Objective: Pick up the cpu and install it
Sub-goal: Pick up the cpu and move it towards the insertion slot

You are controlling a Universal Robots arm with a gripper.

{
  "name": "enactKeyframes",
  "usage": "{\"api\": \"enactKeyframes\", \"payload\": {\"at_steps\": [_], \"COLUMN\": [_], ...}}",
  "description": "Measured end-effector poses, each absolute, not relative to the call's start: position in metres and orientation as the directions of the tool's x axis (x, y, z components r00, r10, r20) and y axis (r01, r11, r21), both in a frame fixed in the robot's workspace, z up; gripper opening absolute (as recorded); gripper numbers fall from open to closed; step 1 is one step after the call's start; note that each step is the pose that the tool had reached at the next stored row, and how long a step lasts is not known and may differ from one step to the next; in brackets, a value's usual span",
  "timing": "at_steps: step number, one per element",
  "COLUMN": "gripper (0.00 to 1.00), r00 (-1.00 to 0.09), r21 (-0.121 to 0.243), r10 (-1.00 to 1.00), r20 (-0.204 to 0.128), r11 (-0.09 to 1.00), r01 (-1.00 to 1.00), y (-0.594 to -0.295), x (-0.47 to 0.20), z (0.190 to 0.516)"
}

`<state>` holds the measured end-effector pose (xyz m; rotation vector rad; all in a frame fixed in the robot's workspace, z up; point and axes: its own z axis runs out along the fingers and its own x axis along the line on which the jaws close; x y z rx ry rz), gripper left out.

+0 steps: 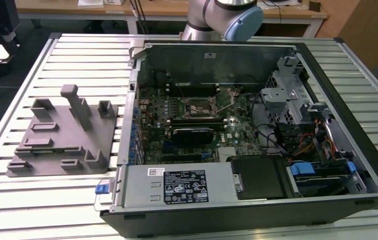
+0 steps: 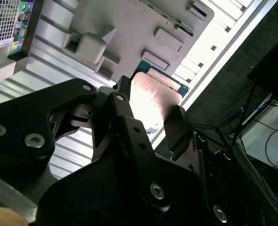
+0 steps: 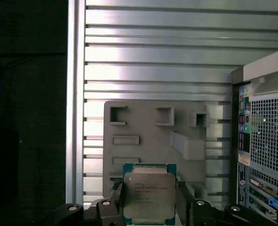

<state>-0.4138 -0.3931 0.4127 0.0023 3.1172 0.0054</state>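
Pinching the cpu (image 3: 149,197) by just two edges, fingers (image 3: 182,200) closed on it, up over the grey fixture (image 3: 148,127) on the table (image 3: 153,61), so could easily tilt or slip in that skinny grip and land crooked in the socket (image 1: 199,106) inside the case (image 1: 256,218).

Bends the arm (image 1: 224,17) at a blue-capped joint above the far edge of the tabletop (image 1: 75,55) in the exterior view. In both wrist views, grips the cpu (image 3: 149,193) in the black gripper (image 3: 149,205), one finger (image 2: 176,125) pressed against each of two opposite sides
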Motion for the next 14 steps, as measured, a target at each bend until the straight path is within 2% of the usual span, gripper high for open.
{"api": "enactKeyframes", "payload": {"at_steps": [14], "gripper": [0.53], "r00": [-1.0], "r21": [0.003], "r10": [0.002], "r20": [-0.024], "r11": [1.0], "r01": [0.001], "y": [-0.393], "x": [-0.389], "z": [0.413]}}
